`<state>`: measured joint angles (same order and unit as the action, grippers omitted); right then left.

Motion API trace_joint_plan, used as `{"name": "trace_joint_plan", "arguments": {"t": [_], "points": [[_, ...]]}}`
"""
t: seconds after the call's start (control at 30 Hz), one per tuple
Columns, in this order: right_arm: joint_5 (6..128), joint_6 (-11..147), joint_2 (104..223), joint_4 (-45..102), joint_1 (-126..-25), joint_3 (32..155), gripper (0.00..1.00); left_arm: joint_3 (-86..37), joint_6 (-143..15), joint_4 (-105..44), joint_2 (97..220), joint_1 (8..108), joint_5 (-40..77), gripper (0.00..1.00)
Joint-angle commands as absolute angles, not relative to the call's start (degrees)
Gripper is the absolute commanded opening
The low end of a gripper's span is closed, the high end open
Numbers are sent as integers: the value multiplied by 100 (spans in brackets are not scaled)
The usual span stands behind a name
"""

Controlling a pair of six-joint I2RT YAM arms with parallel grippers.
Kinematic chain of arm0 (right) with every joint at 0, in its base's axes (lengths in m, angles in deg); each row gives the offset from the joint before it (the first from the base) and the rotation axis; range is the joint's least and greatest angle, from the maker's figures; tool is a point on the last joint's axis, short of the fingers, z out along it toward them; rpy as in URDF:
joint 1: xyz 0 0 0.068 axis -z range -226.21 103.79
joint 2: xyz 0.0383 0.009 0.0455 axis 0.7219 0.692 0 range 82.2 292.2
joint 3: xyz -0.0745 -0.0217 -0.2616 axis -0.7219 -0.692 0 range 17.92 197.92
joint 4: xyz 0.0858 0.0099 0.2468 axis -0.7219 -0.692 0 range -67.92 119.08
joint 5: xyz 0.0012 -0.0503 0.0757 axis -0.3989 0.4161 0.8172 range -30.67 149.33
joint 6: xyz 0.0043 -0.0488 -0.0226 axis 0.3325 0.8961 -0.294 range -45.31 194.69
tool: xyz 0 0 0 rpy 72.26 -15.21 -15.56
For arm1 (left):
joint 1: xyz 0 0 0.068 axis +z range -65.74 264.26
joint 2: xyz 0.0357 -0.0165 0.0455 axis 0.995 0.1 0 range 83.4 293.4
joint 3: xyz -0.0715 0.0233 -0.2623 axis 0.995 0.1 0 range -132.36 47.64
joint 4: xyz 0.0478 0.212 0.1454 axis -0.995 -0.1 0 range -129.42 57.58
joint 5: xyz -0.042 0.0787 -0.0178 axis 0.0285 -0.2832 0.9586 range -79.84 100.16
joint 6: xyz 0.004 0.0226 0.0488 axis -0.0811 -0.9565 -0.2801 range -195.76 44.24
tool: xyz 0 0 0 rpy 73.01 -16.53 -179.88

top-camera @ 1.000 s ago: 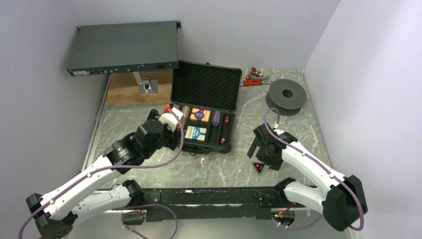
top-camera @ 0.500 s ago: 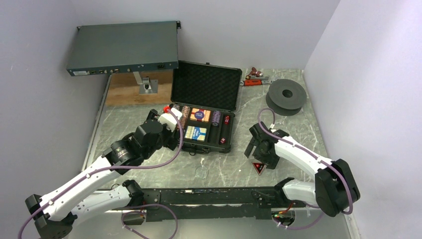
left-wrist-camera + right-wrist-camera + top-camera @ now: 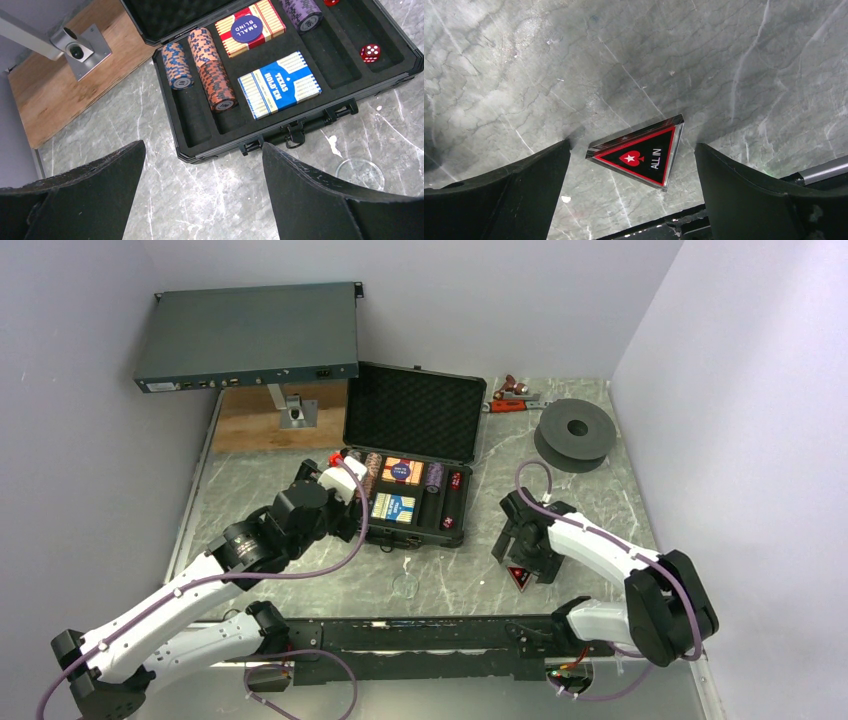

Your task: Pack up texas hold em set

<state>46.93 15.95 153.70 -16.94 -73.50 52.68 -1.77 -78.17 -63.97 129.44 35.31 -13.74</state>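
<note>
**Grey marble, black foam, shiny plastic**

Top view: veined grey marble table (image 3: 260,485), plain pale walls (image 3: 500,300). Hard black case (image 3: 413,418) lies open mid-table, egg-crate foam in the lid.

Left wrist: left gripper (image 3: 202,147) spread wide by the case's front; striped chip stacks (image 3: 212,80) and two card decks (image 3: 278,85) in foam slots.

Right wrist: right gripper (image 3: 631,147) gaping too, straddling the glossy triangular marker (image 3: 644,157), flat on the marble.
</note>
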Motion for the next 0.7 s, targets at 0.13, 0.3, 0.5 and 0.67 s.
{"name": "trace_joint_plan", "arguments": {"t": [0.13, 0.3, 0.5, 0.67], "points": [[4615, 1582, 15202, -1612, -7310, 5178, 98, -369, -7817, -6338, 12968, 3512, -1489, 93], [4639, 1546, 15164, -1610, -7306, 5102, 95, -377, -7813, -6345, 12968, 3510, -1494, 92], [4651, 1534, 15031, -1610, -7308, 5038, 89, -377, -7813, -6337, 12961, 3514, -1486, 92], [4624, 1546, 14983, -1626, -7310, 5017, 84, -378, -7813, -6345, 12955, 3508, -1492, 92]]}}
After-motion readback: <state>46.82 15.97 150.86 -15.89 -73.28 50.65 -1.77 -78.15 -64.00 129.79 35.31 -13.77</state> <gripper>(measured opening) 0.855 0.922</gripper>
